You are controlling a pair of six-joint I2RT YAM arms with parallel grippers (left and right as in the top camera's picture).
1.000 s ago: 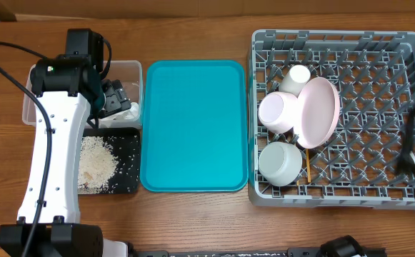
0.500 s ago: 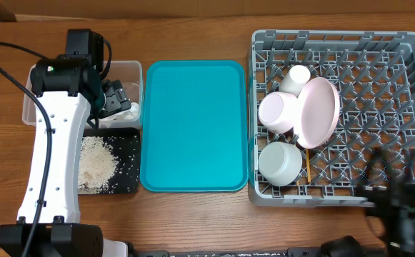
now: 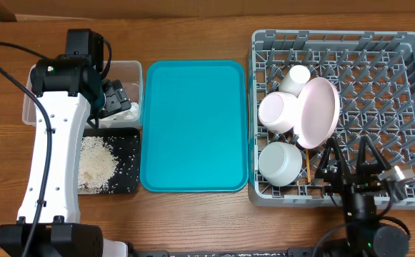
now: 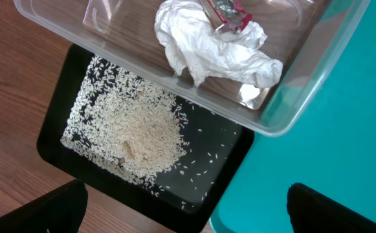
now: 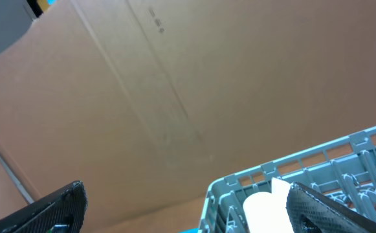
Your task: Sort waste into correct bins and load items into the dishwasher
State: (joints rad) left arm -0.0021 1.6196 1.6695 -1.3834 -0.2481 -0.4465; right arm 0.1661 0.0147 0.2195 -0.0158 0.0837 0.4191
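The clear tub (image 3: 132, 70) holds the crumpled white napkin (image 4: 207, 48) and the red wrapper (image 4: 230, 11). The black tray (image 3: 125, 182) in front of it holds the rice (image 3: 95, 164). My left gripper (image 3: 116, 100) hangs over the tub, open and empty; its fingers show wide apart in the left wrist view (image 4: 188, 213). The grey dish rack (image 3: 400, 50) holds the pink plate (image 3: 321, 111), pink bowl (image 3: 277, 111), white cup (image 3: 297, 74), white bowl (image 3: 278, 161) and a chopstick (image 3: 308, 170). My right gripper (image 3: 346, 168) is open and empty at the rack's front edge.
The teal tray (image 3: 193, 125) lies between the bins and the rack, with nothing on it. The right wrist view looks level across the rack's rim (image 5: 239, 184) at a white dish (image 5: 265, 210) and a brown wall behind.
My right arm has swung from the rack's right edge down to its front edge, its fingers now pointing over the rack. The left arm has not moved.
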